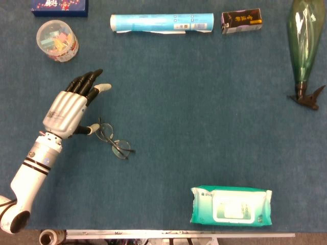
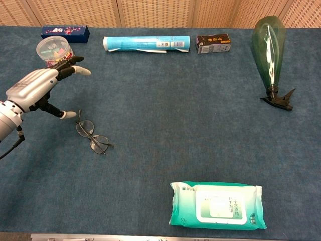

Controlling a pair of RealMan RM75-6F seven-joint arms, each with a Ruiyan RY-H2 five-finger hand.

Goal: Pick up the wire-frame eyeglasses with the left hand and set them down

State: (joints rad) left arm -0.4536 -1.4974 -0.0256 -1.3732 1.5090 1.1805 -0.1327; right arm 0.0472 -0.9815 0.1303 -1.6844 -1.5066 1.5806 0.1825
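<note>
Fingers spread and empty, the silver left hand (image 1: pixel 69 109) (image 2: pixel 34 88) hovers just left of the thin wire-frame eyeglasses (image 1: pixel 113 140) (image 2: pixel 92 135) on blue felt.

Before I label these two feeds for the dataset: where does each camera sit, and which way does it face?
Head view: high above the table, facing almost straight down; the blue tabletop fills it, with the left hand and forearm entering from the lower left.
Chest view: lower, at the near edge, facing forward and steeply down; the wall panels behind the table show, and the left hand enters at the left edge.
Both share the eyeglasses, wipes pack and green bottle. Neither shows the right hand.
</note>
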